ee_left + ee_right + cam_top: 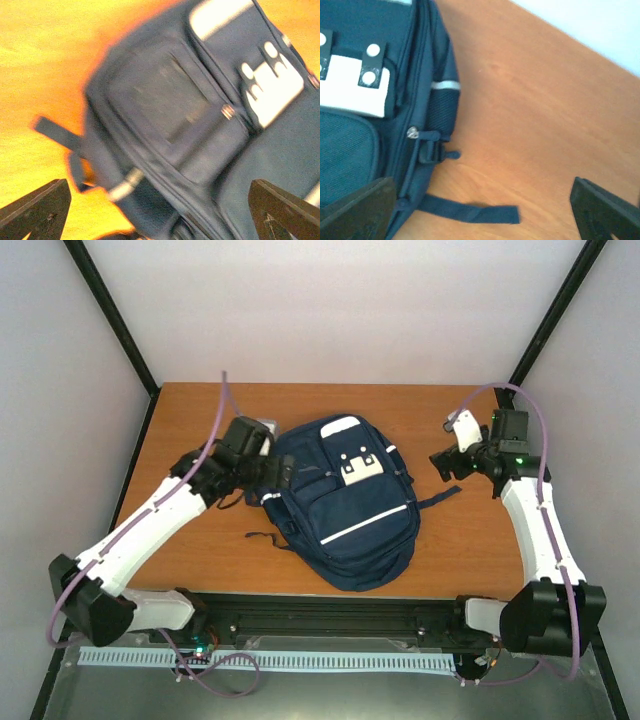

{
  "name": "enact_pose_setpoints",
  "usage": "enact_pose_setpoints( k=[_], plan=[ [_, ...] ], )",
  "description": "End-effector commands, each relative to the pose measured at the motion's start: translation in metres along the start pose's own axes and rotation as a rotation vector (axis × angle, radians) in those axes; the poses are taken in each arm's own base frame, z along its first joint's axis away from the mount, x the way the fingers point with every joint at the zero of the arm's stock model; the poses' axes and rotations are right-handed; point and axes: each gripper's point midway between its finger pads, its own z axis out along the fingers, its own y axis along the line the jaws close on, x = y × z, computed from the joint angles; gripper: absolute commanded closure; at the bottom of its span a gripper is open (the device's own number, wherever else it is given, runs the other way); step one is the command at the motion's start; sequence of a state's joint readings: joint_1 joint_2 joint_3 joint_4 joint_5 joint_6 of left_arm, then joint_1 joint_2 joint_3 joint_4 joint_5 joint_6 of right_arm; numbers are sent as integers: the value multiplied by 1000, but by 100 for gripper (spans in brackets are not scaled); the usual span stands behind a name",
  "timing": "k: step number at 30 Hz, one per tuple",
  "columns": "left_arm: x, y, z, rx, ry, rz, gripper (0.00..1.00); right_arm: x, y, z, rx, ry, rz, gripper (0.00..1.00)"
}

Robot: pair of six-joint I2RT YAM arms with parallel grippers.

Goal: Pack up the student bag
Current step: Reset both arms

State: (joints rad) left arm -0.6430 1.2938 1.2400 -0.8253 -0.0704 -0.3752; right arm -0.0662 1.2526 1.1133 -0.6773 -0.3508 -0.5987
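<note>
Top external view: student bag (345, 505) lies flat at mid-worktop (400, 405).
Left gripper (273, 472): fingers wide apart, holding nothing, over the bag's left side.
Right gripper (447, 462): fingers apart, holding nothing, beside the bag's right side.

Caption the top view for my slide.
Student bag flat on table, left fingers and right fingers open beside it.

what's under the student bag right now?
Only the wooden table shows around the student bag; one strap lies flat on the wood. Anything beneath the bag itself is covered.
</note>
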Motion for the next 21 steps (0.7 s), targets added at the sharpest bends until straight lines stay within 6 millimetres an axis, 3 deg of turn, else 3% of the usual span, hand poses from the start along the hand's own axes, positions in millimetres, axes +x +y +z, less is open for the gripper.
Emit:
enact_pose_setpoints(
  k=[1, 4, 8, 13, 17, 21],
  plan=[
    [-49, 63, -52, -335, -243, -51, 0, -35, -30, -31, 113, -163, 181, 0],
    [-60, 97, -73, -530, -355, -109, 0, -45, -31, -41, 104, -206, 267, 0],
    [-57, 127, -96, -636, -443, -214, 0, -59, -37, -54, 128, -278, 375, 0],
    [-57, 134, -145, -590, -636, -286, 0, -72, -36, -69, 138, -344, 368, 0],
    [-34, 155, -134, -706, -644, -318, 0, -78, -41, -81, 187, -408, 374, 0],
    [-15, 162, -110, -732, -581, -327, 0, -56, -29, -72, 212, -466, 343, 0]
  ],
)
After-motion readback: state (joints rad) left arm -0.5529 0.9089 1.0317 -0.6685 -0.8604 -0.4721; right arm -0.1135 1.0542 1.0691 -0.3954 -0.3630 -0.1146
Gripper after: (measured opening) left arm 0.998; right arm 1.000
